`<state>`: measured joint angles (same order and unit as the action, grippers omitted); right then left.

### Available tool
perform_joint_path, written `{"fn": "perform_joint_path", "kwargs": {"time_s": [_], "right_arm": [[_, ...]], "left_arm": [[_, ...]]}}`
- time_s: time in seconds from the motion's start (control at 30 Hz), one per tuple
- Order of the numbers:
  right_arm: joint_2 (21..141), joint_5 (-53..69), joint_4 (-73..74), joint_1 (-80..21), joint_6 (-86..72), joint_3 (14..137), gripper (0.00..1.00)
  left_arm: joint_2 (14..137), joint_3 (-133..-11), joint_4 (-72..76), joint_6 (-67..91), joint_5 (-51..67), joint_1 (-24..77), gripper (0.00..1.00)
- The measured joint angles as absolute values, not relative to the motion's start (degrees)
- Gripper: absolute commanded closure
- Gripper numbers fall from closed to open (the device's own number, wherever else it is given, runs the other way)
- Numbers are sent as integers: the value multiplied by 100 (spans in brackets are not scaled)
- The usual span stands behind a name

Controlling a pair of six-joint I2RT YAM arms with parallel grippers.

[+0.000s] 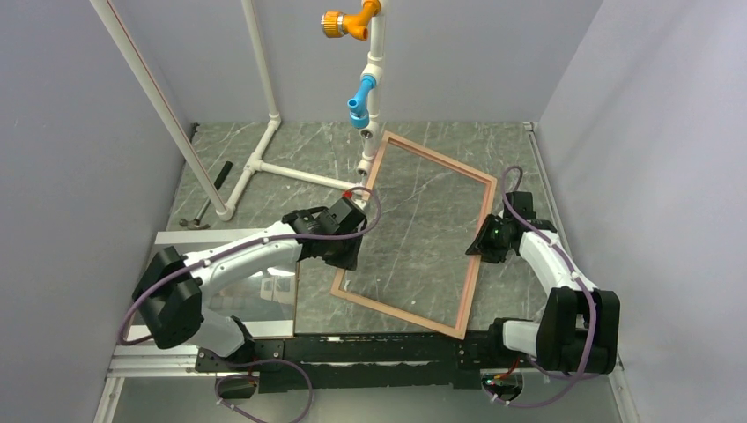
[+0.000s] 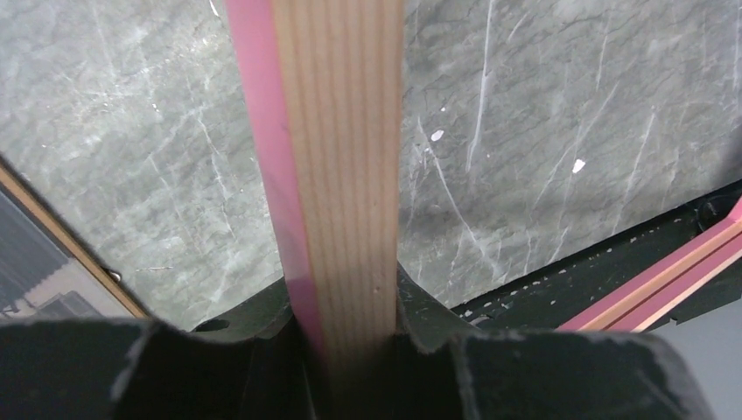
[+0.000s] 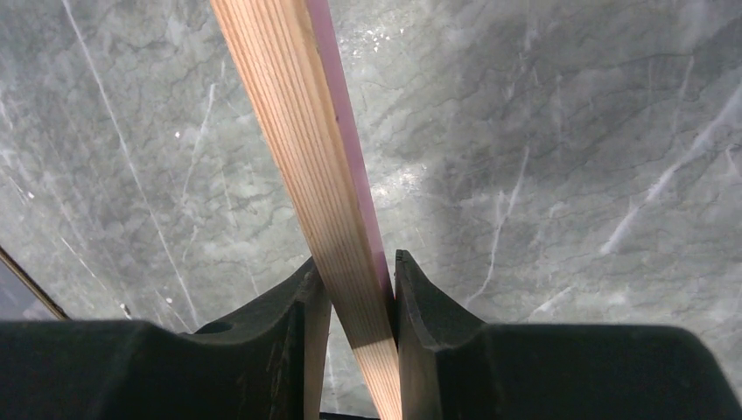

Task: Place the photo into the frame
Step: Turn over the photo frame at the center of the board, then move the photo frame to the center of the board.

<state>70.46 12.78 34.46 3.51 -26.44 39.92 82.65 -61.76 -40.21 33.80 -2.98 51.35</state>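
Left wrist, frame (image 2: 337, 175) clamped in end effector (image 2: 350, 302)

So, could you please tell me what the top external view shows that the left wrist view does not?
Only the top external view shows the whole outline of the frame, the right gripper gripping its opposite rail, both arms, and the white pipe stand. Only the left wrist view shows, close up, the rail's pink face beside its tan wood side, seated in the left gripper. Both show the left gripper on the frame's rail and the marble table beneath.
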Motion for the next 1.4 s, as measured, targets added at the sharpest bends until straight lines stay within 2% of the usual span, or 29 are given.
{"fn": "perform_joint_path", "kwargs": {"time_s": [0.1,0.17,0.2,0.27,0.37,0.43,0.5,0.7,0.8,1.03,1.37,1.4], "right_arm": [[7046,1221,3503,386,-2591,3992,100],[7046,1203,3555,395,-2571,3990,100],[7046,1194,3568,399,-2563,3979,100],[7046,1175,3575,416,-2547,3955,100],[7057,1133,3573,443,-2545,3927,100],[7083,1140,3566,447,-2552,3927,100],[7131,1142,3559,447,-2554,3927,100],[7435,1087,3566,445,-2523,4060,100],[7561,1048,3551,447,-2510,4198,100],[7990,1039,3450,473,-2674,4423,100],[8700,725,3413,545,-2346,5481,100],[8761,655,3411,548,-2296,5561,96]], "left_arm": [[8329,-6018,-3844,3422,-220,5140,96],[8368,-5931,-3787,3457,-187,5151,88],[8414,-5905,-3782,3476,-174,5159,80],[8512,-5892,-3782,3507,-154,5175,55],[8661,-5892,-3774,3420,3,5231,28],[8744,-5892,-3758,3369,126,5317,17],[8825,-5894,-3774,3332,191,5382,12],[9102,-5896,-3872,3306,213,5422,9],[9118,-5896,-3983,3304,108,5424,1],[9052,-5959,-4447,3253,-475,5443,1],[8532,-5918,-4292,3192,-377,5439,1],[8532,-5909,-4252,3190,-364,5422,1]]}}
